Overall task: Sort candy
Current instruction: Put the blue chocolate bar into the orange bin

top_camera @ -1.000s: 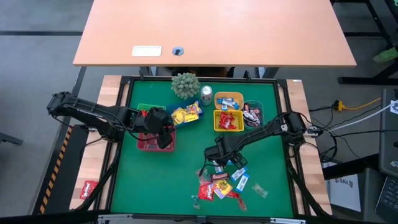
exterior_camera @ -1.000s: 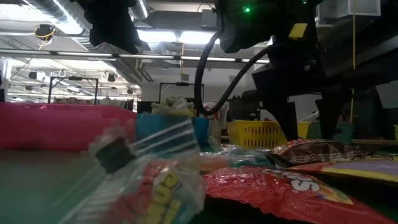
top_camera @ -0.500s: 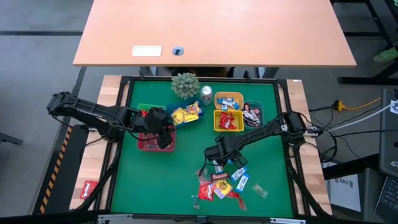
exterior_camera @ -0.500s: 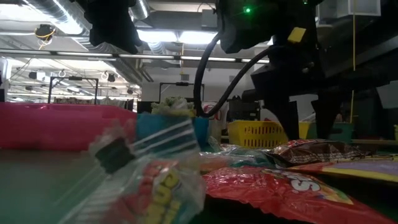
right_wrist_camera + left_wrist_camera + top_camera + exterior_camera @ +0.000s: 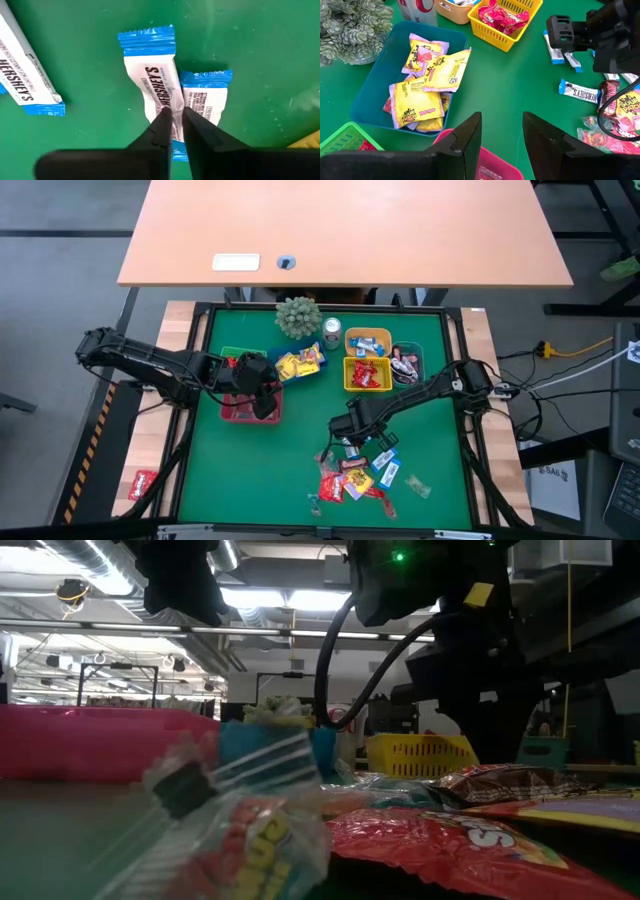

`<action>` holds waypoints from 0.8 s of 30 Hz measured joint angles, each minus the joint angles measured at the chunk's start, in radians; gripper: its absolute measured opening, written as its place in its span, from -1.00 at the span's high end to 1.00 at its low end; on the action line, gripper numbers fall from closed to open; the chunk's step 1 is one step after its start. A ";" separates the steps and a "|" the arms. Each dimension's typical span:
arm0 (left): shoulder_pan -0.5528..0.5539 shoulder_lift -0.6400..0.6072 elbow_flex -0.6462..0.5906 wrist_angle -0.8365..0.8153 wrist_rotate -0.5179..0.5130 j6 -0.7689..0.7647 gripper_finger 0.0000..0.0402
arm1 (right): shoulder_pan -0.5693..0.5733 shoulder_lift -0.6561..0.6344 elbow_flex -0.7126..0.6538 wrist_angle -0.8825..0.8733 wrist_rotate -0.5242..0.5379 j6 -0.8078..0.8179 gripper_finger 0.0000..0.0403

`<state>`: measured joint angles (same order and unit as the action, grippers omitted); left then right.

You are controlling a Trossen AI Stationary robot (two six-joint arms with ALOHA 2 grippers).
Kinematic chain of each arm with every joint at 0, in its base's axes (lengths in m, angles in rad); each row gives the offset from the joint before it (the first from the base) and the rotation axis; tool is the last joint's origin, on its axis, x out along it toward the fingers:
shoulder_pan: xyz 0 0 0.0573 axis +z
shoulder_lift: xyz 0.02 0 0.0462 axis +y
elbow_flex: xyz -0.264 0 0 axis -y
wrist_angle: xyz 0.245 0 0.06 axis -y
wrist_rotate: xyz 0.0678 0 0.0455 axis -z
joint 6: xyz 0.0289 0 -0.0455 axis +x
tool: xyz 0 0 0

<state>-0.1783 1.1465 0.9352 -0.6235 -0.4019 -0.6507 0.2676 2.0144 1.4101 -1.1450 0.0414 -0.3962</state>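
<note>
Candy (image 5: 159, 90) in blue-and-white wrap sits pinched between your right jaws (image 5: 173, 120), ready to lift toward a bin; left jaws (image 5: 501, 131) wait apart over the pink bin.

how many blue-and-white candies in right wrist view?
3: one pinched in the right gripper, blue-and-white candy; a second touching beside it; a third apart, partly cropped.
</note>
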 joint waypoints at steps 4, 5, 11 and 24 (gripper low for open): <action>0.000 0.000 0.000 0.000 0.000 0.000 0.35 | 0.000 -0.002 0.001 -0.001 -0.011 0.000 0.97; 0.000 0.000 0.000 0.000 0.000 0.000 0.35 | 0.000 -0.002 0.001 0.000 -0.019 0.000 0.98; 0.000 0.000 0.000 0.000 0.000 0.000 0.35 | 0.000 -0.002 0.001 0.000 -0.075 0.000 0.98; 0.000 0.000 0.000 0.000 0.000 0.000 0.35 | 0.000 -0.001 0.036 -0.057 -0.268 -0.007 1.00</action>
<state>-0.1783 1.1465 0.9352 -0.6236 -0.4019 -0.6507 0.2676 2.0129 1.4460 -1.2024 -0.2269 -0.4032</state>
